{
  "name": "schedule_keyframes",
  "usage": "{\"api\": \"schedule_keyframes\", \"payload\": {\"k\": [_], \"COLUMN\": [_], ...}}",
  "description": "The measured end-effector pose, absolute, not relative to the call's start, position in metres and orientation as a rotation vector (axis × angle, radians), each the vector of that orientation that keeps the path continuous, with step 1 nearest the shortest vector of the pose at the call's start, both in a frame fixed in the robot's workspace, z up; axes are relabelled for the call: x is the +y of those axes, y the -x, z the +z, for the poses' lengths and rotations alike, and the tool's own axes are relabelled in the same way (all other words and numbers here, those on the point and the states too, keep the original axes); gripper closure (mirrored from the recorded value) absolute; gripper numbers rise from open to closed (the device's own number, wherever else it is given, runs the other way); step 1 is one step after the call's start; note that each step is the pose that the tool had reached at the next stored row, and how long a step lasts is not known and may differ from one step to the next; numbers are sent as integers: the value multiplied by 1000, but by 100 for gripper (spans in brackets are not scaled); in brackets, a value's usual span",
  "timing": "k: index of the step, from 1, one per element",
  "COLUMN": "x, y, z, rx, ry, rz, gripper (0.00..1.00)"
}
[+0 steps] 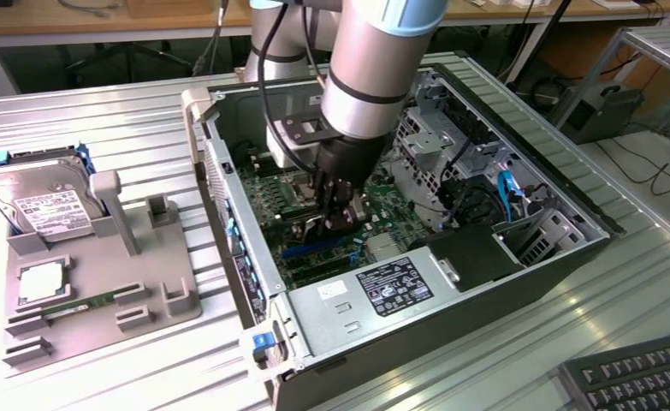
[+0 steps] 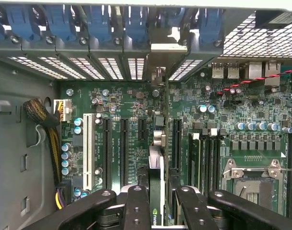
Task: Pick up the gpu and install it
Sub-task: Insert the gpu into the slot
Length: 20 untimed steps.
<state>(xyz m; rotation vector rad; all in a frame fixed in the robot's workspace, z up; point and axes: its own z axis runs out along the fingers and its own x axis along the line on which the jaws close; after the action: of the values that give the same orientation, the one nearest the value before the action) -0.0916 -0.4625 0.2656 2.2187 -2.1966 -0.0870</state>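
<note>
The end effector (image 1: 337, 224) is lowered inside the open computer case (image 1: 540, 193), directly above the motherboard (image 1: 392, 235). Its black fingers (image 2: 136, 206) are closed on the gpu (image 2: 156, 184), which stands edge-on between them in the wrist view, with the card's thin edge running away from the camera toward the rear slot brackets (image 2: 107, 67) of the case. A small logo is visible on the near edge of the gpu, but it cannot be read with certainty. The gpu sits over the row of black expansion slots (image 2: 122, 151), beside a white slot (image 2: 86, 151); whether the card is seated in a slot cannot be determined. To one side of the card in the wrist view, an open processor socket (image 2: 253, 179) with a metal frame is visible on the motherboard. In the exterior view, the power supply (image 1: 386, 287) lies at the near end of the case and carries a black label with white printing too small to read. On the table (image 1: 129, 128), to the exterior view's left of the case, a grey fixture tray (image 1: 169, 295) holds a hard drive (image 1: 40, 201) with a white label whose text is illegible, a processor (image 1: 40, 282), and a green memory stick (image 1: 84, 306). A keyboard (image 1: 643, 377) lies at the exterior view's lower right.
</note>
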Motion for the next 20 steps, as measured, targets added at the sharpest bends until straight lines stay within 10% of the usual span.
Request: {"api": "schedule_keyframes", "payload": {"k": [20], "x": [-460], "y": [95], "z": [260], "rx": [-2197], "ry": [-2219], "rz": [-87], "gripper": [74]}}
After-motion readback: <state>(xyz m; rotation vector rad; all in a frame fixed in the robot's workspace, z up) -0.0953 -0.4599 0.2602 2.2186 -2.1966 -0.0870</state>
